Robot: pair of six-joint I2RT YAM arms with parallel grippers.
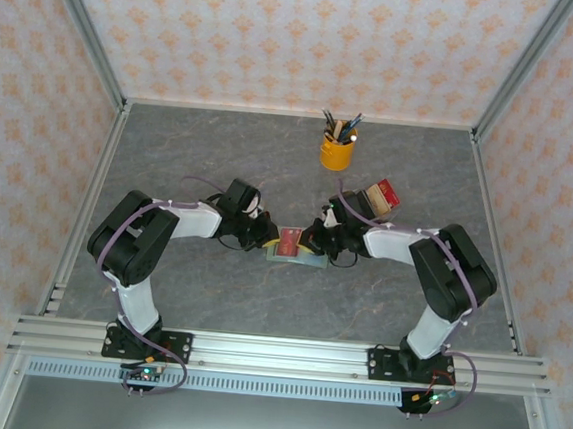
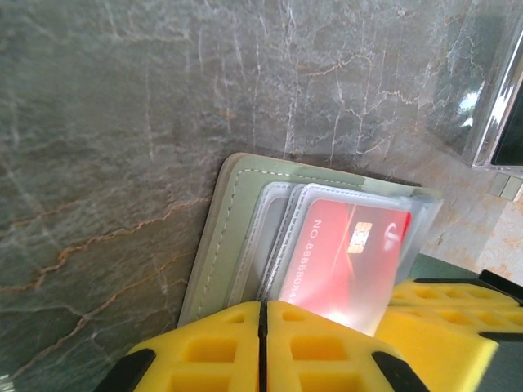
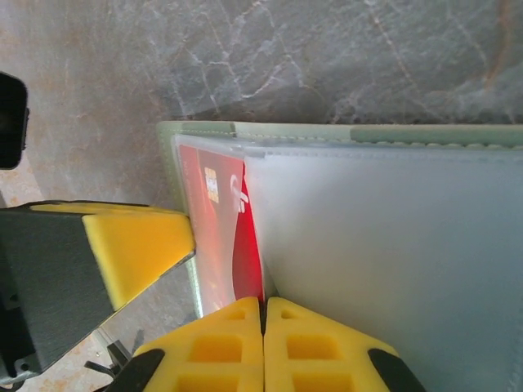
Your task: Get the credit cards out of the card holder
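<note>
- Card holder [image 1: 298,260] is lying mid-table [image 1: 209,298], between the two grippers. In the left wrist view its sage-green cover [image 2: 233,237] is lying opened flat on the grey marbled surface, pale pockets facing up.
- Red credit card [image 1: 289,241] is sitting inside a clear sleeve of the holder. Its chip and printed number are showing through the plastic [image 2: 351,253], and one end is poking past the sleeve mouth.
- Left gripper [image 1: 267,237] is reaching in at the holder's left side. Its yellow pads [image 2: 212,351] are pressing together at the holder's edge; cannot tell whether a layer is caught between them.
- Right gripper [image 1: 316,243] is reaching in at the holder's right side. Its pads [image 3: 310,351] are closing on the edge of a frosted clear sleeve leaf [image 3: 384,245], with the red card [image 3: 233,237] just beside the seam.
- Both grippers are working close together; each one's yellow finger is showing in the other's wrist view.
- Block cluster [image 1: 378,196] in dark, tan and red is standing farther back, right of the holder.
- Yellow pen cup [image 1: 337,154] is standing farthest, near the back wall, holding several pens.
</note>
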